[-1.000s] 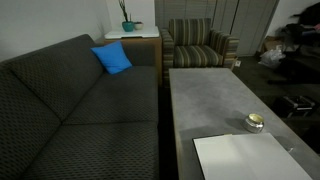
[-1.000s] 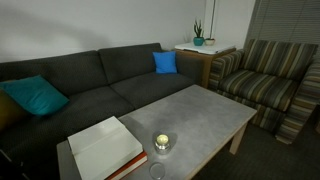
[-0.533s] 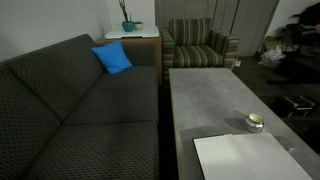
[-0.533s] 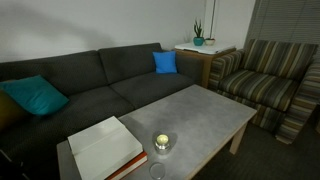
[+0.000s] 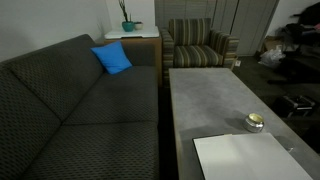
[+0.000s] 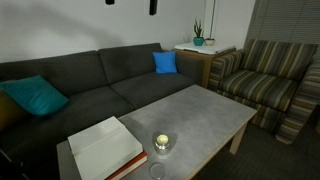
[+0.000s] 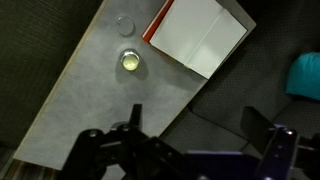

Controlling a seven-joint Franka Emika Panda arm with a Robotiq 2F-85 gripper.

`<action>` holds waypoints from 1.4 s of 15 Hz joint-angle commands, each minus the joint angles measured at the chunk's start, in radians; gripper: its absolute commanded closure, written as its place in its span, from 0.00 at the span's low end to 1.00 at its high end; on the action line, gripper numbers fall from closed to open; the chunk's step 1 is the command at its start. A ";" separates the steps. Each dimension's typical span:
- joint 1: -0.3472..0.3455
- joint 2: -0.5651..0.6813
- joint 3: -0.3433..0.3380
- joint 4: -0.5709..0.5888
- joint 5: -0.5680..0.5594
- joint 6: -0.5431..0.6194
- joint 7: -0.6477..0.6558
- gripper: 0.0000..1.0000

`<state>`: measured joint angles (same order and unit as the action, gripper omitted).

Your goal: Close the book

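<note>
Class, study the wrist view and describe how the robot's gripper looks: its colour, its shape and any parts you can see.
The gripper is mostly black. It has two chunky fingers built from linked, jointed segments, rising from a dark base along the picture's bottom edge. No cables, labels or markings can be made out, as the parts are dim and partly cropped.
</note>
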<state>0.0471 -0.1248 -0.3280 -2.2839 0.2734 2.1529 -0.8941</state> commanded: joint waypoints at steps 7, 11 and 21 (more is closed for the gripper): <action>-0.078 0.195 0.164 0.184 0.040 -0.127 -0.140 0.00; -0.086 0.211 0.167 0.200 0.039 -0.134 -0.150 0.00; -0.048 0.401 0.329 0.450 -0.091 -0.240 -0.067 0.00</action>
<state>-0.0031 0.1746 -0.0457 -1.9620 0.2234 1.9805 -0.9626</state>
